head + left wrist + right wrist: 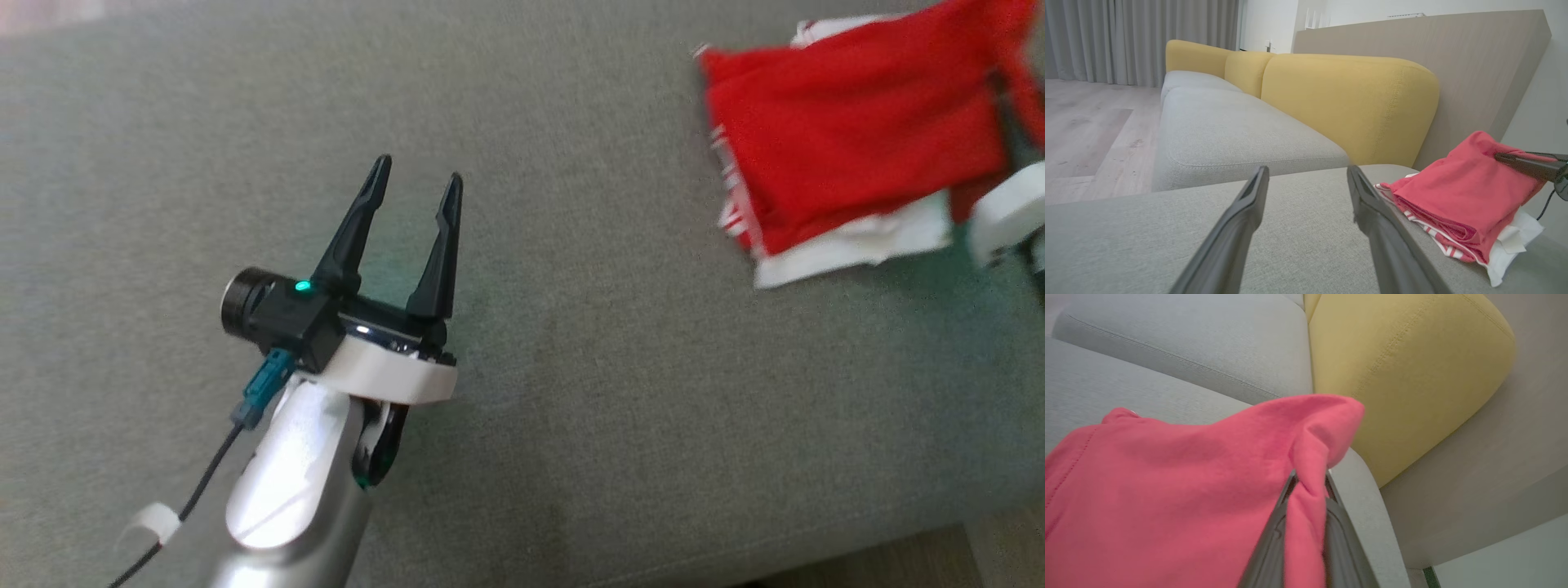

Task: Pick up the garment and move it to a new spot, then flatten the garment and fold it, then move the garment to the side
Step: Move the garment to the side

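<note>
Left hand [418, 173] open over cushion [571, 367]; right hand [1310, 478] clamps folded garment [849, 139] at cushion's right edge. Seemingly side-move step; needs level drag.

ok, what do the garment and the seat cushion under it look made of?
The garment looks like soft knit, probably cotton jersey: matte red, white striped trim, bunching where the right tool pinches it. The seat cushion looks like matte grey woven upholstery: fine weave, stitched seam.
</note>
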Robot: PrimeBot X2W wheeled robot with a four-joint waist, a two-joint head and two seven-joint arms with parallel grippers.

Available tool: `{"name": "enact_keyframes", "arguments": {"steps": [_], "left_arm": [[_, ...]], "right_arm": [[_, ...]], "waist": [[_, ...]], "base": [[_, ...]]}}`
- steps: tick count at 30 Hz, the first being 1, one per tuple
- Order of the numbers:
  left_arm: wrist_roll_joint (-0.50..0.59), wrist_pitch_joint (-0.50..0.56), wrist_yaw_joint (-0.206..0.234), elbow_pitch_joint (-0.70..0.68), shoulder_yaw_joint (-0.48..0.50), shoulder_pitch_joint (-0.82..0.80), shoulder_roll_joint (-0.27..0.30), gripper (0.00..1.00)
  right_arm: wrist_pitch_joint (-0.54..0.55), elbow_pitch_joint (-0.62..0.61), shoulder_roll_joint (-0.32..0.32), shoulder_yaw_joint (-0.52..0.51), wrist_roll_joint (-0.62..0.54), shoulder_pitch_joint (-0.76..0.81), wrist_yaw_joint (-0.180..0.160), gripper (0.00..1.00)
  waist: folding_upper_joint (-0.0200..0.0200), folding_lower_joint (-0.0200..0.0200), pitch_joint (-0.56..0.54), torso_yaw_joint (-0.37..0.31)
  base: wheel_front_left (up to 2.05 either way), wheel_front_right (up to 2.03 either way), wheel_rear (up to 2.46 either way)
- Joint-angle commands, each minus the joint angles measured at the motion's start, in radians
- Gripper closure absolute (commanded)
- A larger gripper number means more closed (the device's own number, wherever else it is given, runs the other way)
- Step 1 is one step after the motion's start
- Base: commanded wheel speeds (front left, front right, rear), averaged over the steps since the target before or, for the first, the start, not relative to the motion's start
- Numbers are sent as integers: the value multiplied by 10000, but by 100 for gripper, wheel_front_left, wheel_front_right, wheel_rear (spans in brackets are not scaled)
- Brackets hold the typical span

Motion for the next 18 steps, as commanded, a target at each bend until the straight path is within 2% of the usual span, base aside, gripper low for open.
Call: {"name": "enact_keyframes", "arguments": {"steps": [1, 6, 11, 17, 18], "left_arm": [[85, -51, -51, -357, 212, -346, 74, 0], [137, -51, -112, -393, 139, -631, 74, 0], [88, -51, -162, -331, 107, -795, 74, 0], [84, -51, -201, -256, 145, -787, 74, 0], [78, -51, -213, -225, 179, -761, 74, 0]], "right_arm": [[1, -310, -302, -32, 78, -262, -7, 100], [167, -82, -797, -710, 86, -662, -7, 100], [326, 353, -1028, -1382, -129, -947, -7, 100], [646, 734, -848, -2192, -503, -908, -7, 100], [690, 789, -776, -2385, -650, -868, -7, 60]], "waist": [[0, -2, 421, -187], [0, -2, 931, -102], [0, -2, 1213, 87], [0, -2, 1252, 251], [0, -2, 1200, 278]], "base": [[0, 0, 0], [0, 0, 0], [0, 0, 0], [0, 0, 0], [0, 0, 0]]}}
